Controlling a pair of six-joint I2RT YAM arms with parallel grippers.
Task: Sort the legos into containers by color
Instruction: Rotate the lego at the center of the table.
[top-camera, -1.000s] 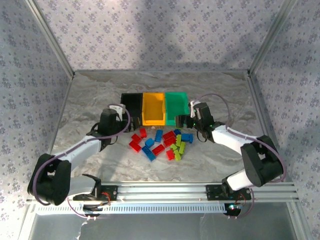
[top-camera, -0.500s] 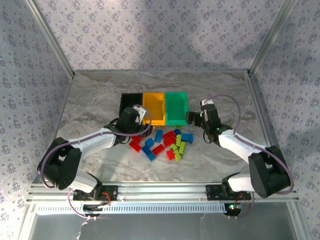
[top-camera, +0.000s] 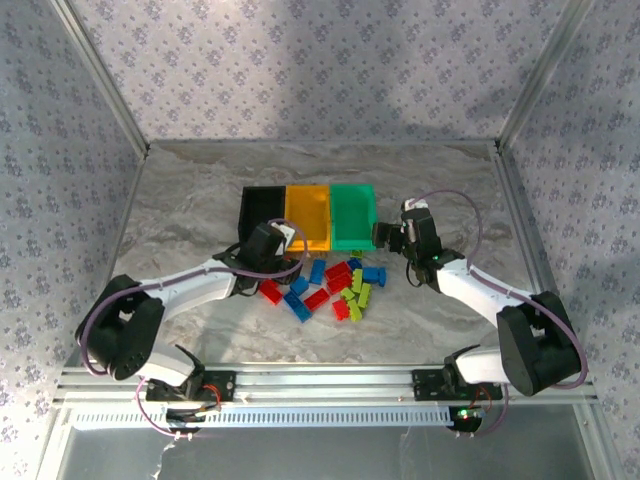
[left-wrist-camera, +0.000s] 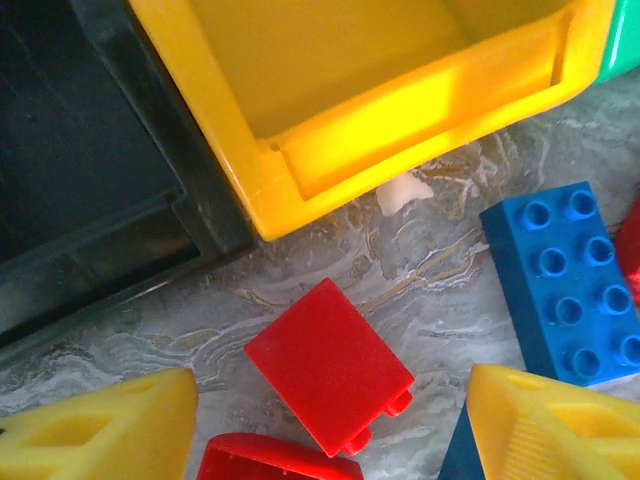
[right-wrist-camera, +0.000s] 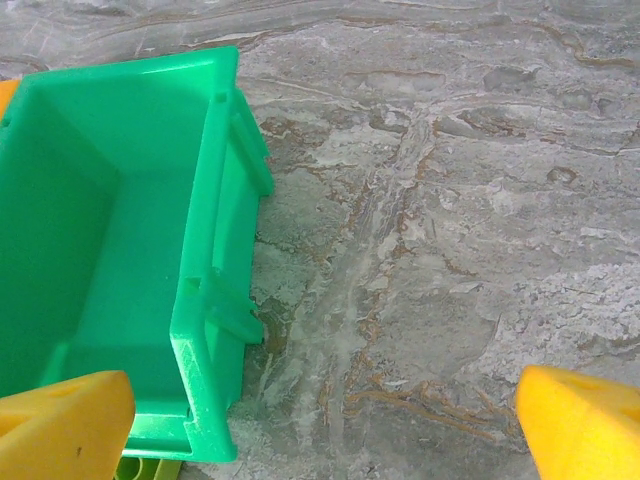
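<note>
- Left fingers released and part open, low over the table, just on the near side of the black and yellow-orange bins.
- Red lego flat on the table between those fingers, not gripped; blue lego just to its right.
- Black bin, yellow-orange bin and green bin side by side, touching, around mid-table, nearer the far edge than the bricks.
- Loose legos in red, blue and lime green scattered just on the near side of the bins, around mid-table.
- Right fingers released and wide apart, holding nothing, by the green bin's right near corner, over bare table.
</note>
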